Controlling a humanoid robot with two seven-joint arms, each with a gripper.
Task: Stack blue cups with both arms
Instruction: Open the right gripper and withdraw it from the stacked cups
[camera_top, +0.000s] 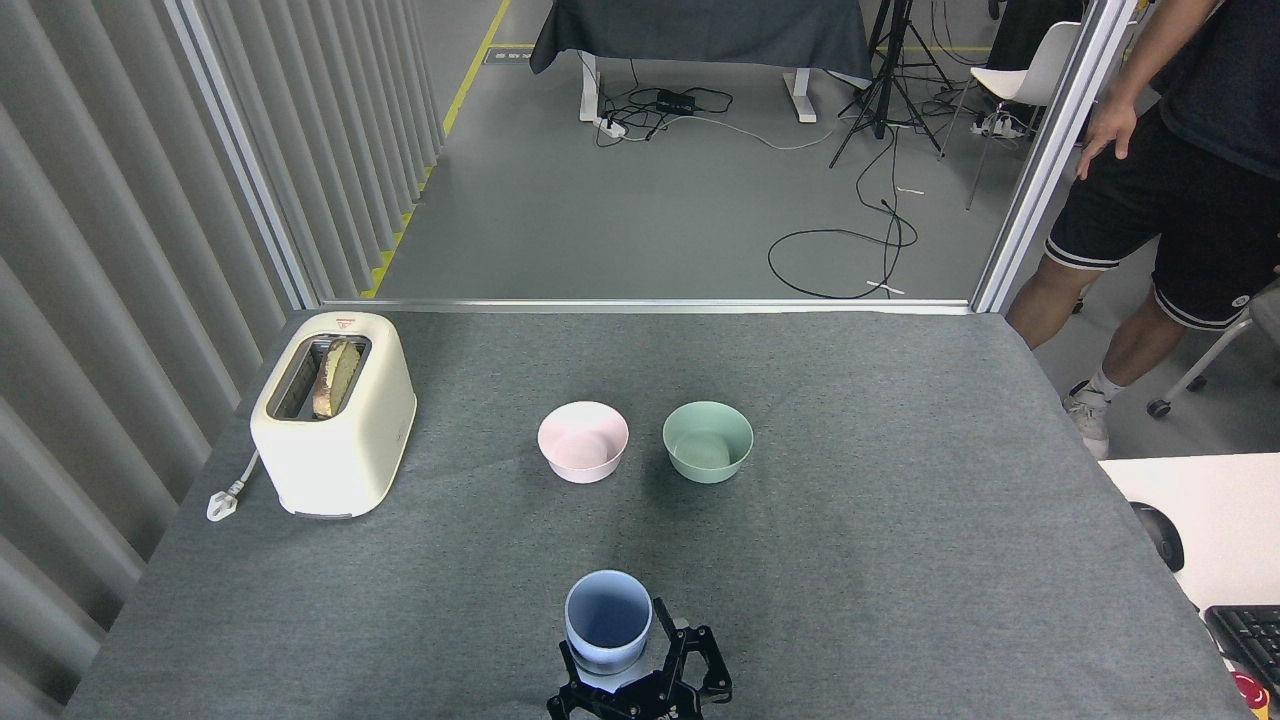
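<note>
Near edge, centre: one black tool rises from the bottom border, its base cut off, so which arm it belongs to cannot be told. Its fingers are spread around the lower part of a blue cup that stands upright, mouth open to the camera. Whether the fingers press the cup wall or merely flank it cannot be made out. The cup looks like a nested pair, a second rim showing lower down, but this is uncertain.

The tabletop is covered in grey, felt-like cloth. Mid-table, a pink bowl and a mint-green bowl sit side by side, apart, both empty. To the left, a cream toaster holds a slice of bread in its slot; its plug lies loose on the cloth.

Right edge: a white desk corner with a dark mouse and part of a keyboard, both cropped.

Beyond: ribbed grey wall panels, grey floor with loose cables, a draped table, a tripod. A person in dark shorts stands far right, partly out of frame.
</note>
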